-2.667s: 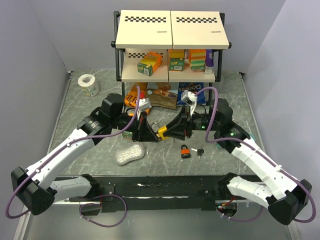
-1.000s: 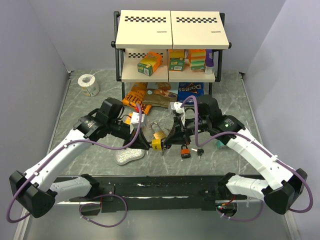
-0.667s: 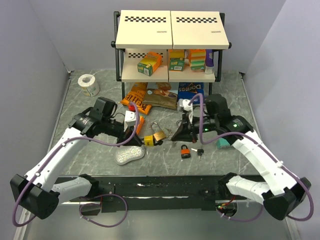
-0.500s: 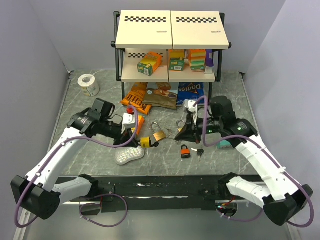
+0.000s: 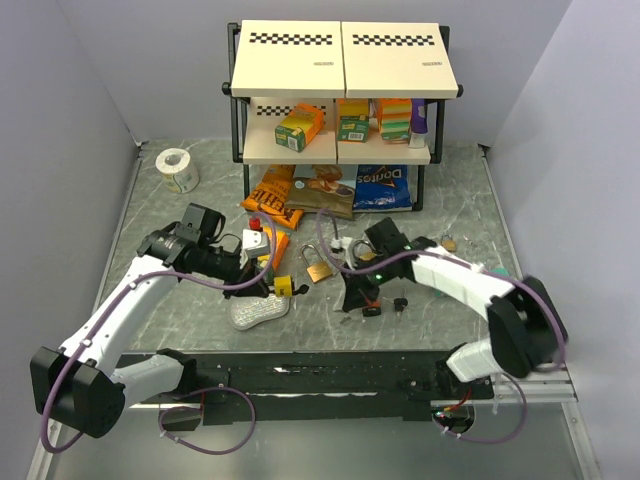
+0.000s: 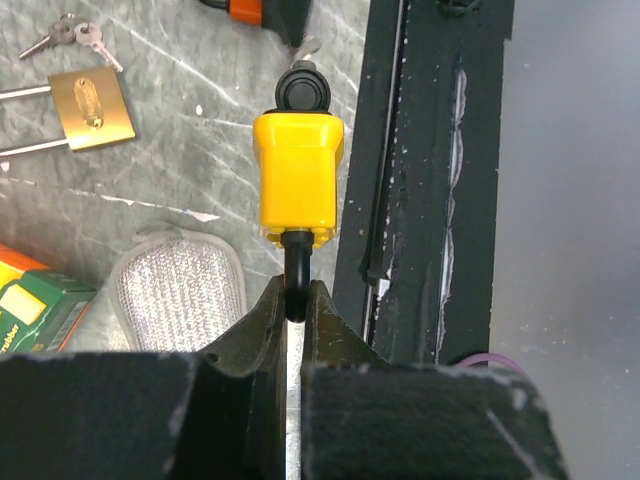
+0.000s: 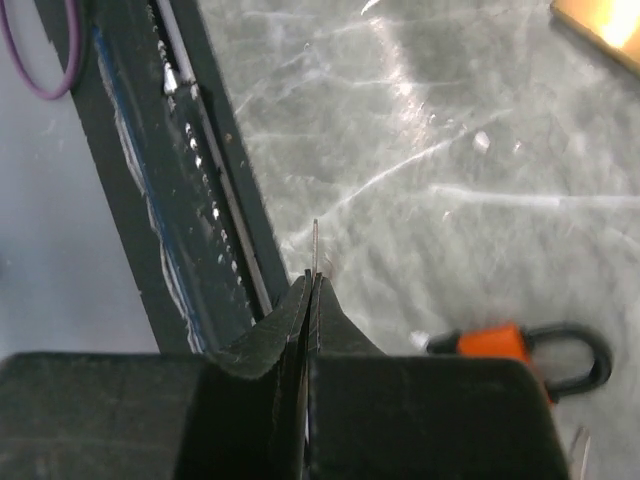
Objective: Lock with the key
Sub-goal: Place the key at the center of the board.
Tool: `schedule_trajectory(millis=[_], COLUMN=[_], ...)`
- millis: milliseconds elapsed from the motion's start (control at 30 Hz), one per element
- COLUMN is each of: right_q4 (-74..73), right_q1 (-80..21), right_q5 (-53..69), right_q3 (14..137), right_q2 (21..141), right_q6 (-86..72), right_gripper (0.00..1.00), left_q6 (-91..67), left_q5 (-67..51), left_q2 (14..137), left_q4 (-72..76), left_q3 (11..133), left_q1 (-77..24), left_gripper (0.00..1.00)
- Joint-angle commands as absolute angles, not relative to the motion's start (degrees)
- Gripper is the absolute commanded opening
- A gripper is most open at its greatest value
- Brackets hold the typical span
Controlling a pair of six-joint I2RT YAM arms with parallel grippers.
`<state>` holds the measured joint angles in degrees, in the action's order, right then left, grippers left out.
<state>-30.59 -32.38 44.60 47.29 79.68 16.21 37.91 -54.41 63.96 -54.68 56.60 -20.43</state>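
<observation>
Grey marbled table point(image 5: 470, 190), front edge. Left gripper point(image 6: 294, 300) is clamped on the shackle of the yellow padlock point(image 6: 298, 175). Right gripper point(image 7: 310, 290) is pinched together on a thin sliver, probably the key point(image 7: 315, 245); the view is blurred. Line the blade up squarely, brace the padlock, turn gently.

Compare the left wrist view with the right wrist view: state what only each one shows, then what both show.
Only the left wrist view: the left gripper shut on the black shackle of the yellow padlock, a brass padlock with keys, and a silvery mesh pad.
Only the right wrist view: the right gripper shut on a thin metal blade, probably a key seen edge-on.
Both: the orange padlock, the marbled table and the black rail.
</observation>
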Motion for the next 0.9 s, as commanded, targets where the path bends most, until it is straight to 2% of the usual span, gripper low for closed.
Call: schedule_trajectory(millis=[0, 233, 500, 533, 567, 600, 733, 867], right_q4=[-31.4, -31.9, -33.7, -34.0, -34.5, -34.7, -34.2, -33.2], right_q1=[-32.8, -32.8, -32.5, -32.5, -32.5, -32.6, -32.3, -32.3], right_q5=[46.2, 47.1, 45.2, 45.3, 45.4, 45.5, 46.1, 48.3], right_q3=[55.4, 60.6, 63.0, 62.9, 62.8, 62.6, 60.6, 60.0], right_q2=[89.5, 98.2, 102.0, 102.3, 102.2, 102.0, 97.7, 88.8], right_q6=[15.4, 12.0, 10.6, 10.8, 11.0, 11.2, 11.7, 14.8], right_gripper=[0.0, 0.0, 0.02, 0.06, 0.16, 0.19, 0.41, 0.5], left_q6=[37.5, 38.9, 40.7, 40.9, 41.9, 42.2, 43.5, 45.9], left_q5=[-56.2, -55.8, -56.2, -56.1, -56.2, -56.3, -56.8, -59.8], left_q2=[62.1, 62.1, 63.1, 63.4, 63.5, 63.7, 64.3, 65.6], left_q4=[-50.8, -51.4, -53.1, -53.6, -54.0, -54.5, -56.1, -59.8], left_q3=[56.4, 56.4, 57.8, 57.9, 58.1, 58.4, 59.3, 61.7], left_q1=[-20.2, -20.2, -20.2, -20.2, -20.2, -20.2, -20.2, -20.3], left_gripper=[0.01, 0.01, 0.01, 0.01, 0.01, 0.01, 0.01, 0.01])
